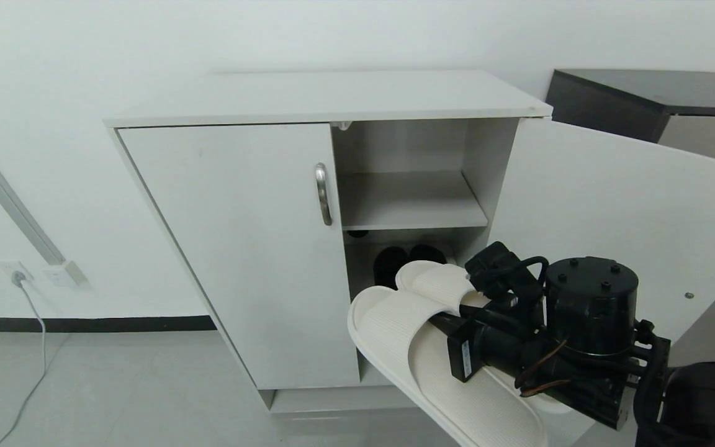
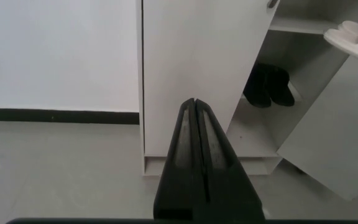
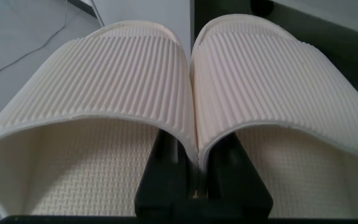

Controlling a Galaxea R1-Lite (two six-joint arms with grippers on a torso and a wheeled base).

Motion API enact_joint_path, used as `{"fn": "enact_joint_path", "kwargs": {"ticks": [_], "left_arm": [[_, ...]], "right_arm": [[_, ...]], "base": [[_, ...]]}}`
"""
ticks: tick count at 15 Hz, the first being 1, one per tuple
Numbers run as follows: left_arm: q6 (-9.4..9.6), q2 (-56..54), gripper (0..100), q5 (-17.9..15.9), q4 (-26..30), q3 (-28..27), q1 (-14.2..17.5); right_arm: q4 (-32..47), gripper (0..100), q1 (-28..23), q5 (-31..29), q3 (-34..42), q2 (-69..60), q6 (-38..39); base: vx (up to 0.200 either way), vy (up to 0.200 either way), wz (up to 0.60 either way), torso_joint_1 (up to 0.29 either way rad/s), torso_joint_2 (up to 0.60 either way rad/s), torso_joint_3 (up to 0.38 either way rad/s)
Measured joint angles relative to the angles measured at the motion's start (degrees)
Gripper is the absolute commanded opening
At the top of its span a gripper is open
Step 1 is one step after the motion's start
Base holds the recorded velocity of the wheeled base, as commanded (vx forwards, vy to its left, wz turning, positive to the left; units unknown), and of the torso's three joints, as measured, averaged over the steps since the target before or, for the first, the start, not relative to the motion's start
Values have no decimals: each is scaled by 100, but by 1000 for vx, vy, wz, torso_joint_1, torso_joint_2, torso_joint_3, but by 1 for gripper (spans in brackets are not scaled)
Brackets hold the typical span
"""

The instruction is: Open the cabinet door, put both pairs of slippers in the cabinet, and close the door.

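Observation:
A white cabinet (image 1: pixel 332 99) stands against the wall, its right door (image 1: pixel 612 211) swung open and its left door (image 1: pixel 239 248) shut. A pair of black slippers (image 1: pixel 407 261) lies on the bottom shelf, also seen as black slippers (image 2: pixel 269 86) in the left wrist view. My right gripper (image 1: pixel 450 326) is shut on a pair of white slippers (image 1: pixel 432 329), pinching their inner straps together, in front of the lower opening. The white slippers (image 3: pixel 191 106) sit side by side over the fingers. My left gripper (image 2: pixel 195 106) is shut and holds nothing, low before the left door.
A middle shelf (image 1: pixel 413 202) inside the cabinet is bare. A metal handle (image 1: pixel 323 194) sits on the left door. A wall socket with a cable (image 1: pixel 19 279) is at the left. A dark cabinet (image 1: pixel 643 102) stands at the back right. Grey floor (image 1: pixel 115 391) lies open to the left.

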Motion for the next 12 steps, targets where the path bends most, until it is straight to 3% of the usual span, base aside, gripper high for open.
{"fn": "enact_joint_path", "kwargs": {"ticks": [4, 8, 10, 12], "left_arm": [[0, 0, 0, 0, 0, 0, 0], [0, 0, 0, -2, 0, 0, 0], [-1, 0, 0, 0, 0, 0, 0], [0, 0, 0, 0, 0, 0, 0]], "right_arm": [[0, 0, 5, -1, 29, 17, 2], [-9, 0, 5, -61, 30, 67, 0], [-5, 0, 6, -525, -33, 163, -17], [132, 0, 112, -1446, -345, 354, -26]], "base": [[0, 0, 0, -40, 435, 399], [0, 0, 0, -1, 146, 144], [0, 0, 0, 0, 0, 0], [0, 0, 0, 0, 0, 0]]}}
